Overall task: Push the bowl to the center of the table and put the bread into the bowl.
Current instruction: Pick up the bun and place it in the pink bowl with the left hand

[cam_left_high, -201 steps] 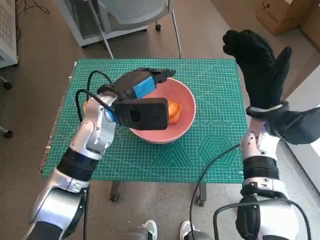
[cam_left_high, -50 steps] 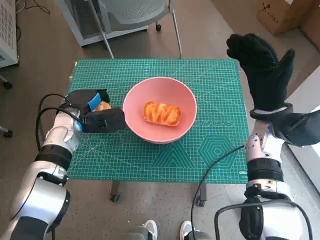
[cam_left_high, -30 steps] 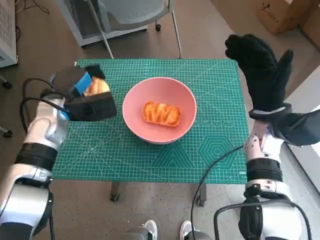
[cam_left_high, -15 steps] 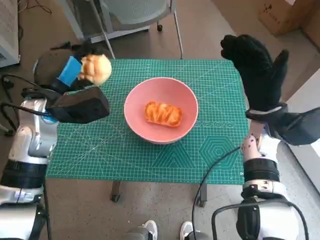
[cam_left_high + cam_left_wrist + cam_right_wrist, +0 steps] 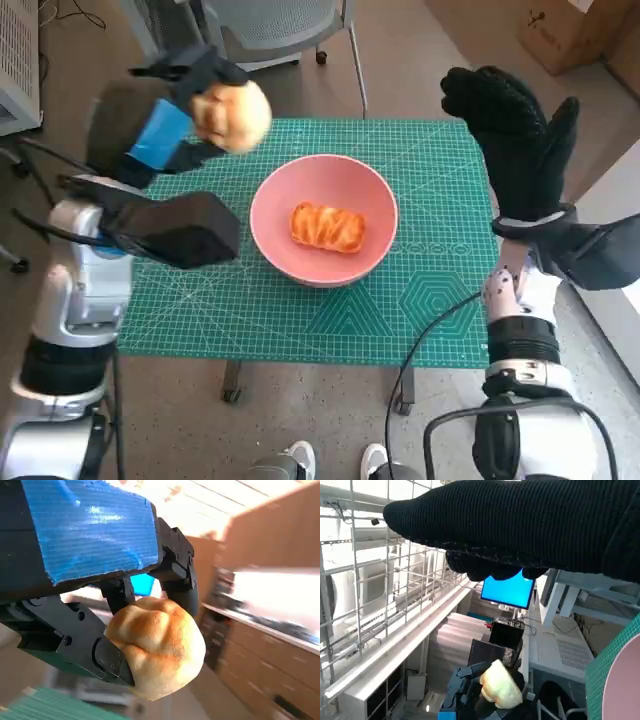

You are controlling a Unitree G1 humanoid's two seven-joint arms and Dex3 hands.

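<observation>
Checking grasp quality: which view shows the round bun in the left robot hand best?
The left wrist view: the round bun is large near the middle of the frame, pinched between the left robot hand's black fingers. The head view shows it small, raised beyond the table's far left corner. The right wrist view shows it distant and pale.

There are two pieces of bread: one roll [image 5: 232,115] and one loaf [image 5: 327,226]. There is one bowl [image 5: 375,195], pink, and one green mat [image 5: 430,290] on one table. The robot has two hands: the left hand [image 5: 180,120] and the right hand [image 5: 515,135]. One chair [image 5: 275,20] stands behind the table. Two cardboard boxes are on the floor.
</observation>
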